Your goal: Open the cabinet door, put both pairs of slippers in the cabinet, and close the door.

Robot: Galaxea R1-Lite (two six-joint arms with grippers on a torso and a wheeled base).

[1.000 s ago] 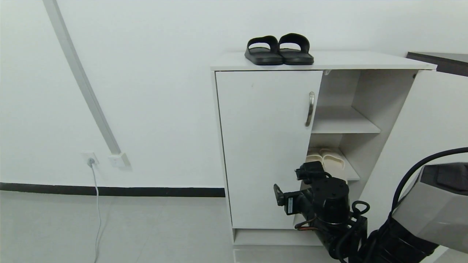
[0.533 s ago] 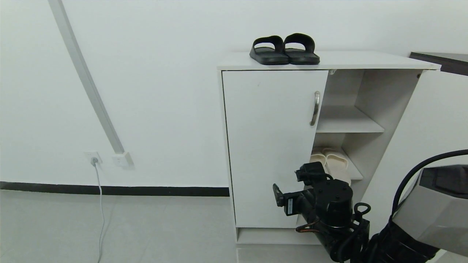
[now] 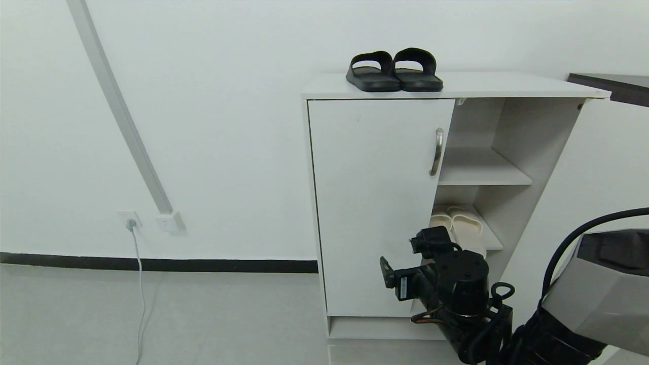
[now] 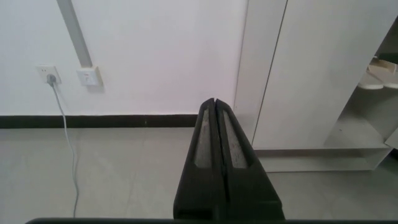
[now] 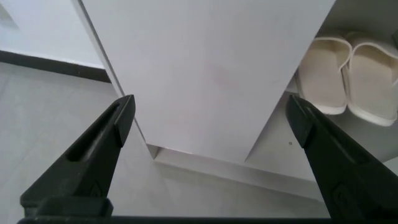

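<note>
The pair of black rubber slide slippers [image 3: 394,71] sits side by side on top of the tall white laminate cabinet [image 3: 507,83]. The pair of cream foam slippers [image 5: 348,68] lies on the lower shelf [image 3: 491,239] inside, past the open right-hand door [image 3: 598,162]. The left-hand door [image 3: 370,203], with its curved metal handle [image 3: 438,151], is shut.

By my reading half the stowing is done and the black pair is next (the upper shelf [image 3: 481,172] looks the natural spot). That calls for a high reach and a grip across both slippers.

The right gripper [image 5: 210,106] hangs low before the cabinet, fingers spread wide and holding nothing. The left gripper [image 4: 215,107], fingers pressed together on nothing, faces the wall beside the cabinet.
</note>
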